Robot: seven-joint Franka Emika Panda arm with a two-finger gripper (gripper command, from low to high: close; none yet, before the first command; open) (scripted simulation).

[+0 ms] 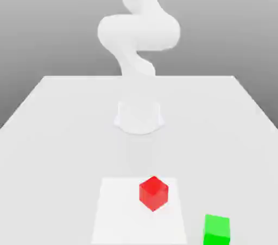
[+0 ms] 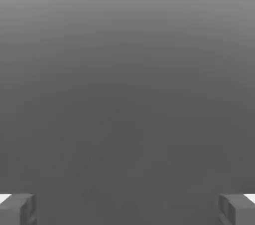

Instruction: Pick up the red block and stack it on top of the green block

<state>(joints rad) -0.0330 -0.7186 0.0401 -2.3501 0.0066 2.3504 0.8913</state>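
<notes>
The red block point(image 1: 153, 192) rests on the table near the front, turned so one corner faces the camera. The green block point(image 1: 216, 230) stands on the table in front of it and toward the exterior view's right, a short gap away. In the hand view my gripper point(image 2: 127, 210) is open: its two grey fingertips point(image 2: 18, 209) stand far apart with nothing between them, against a plain grey background. The arm point(image 1: 138, 32) rises from its base and leaves the exterior view at the top.
The arm's round base point(image 1: 139, 116) sits mid-table behind the blocks. A brighter white square patch point(image 1: 117, 211) lies under the red block. The white table point(image 1: 54, 130) stretches wide to both sides.
</notes>
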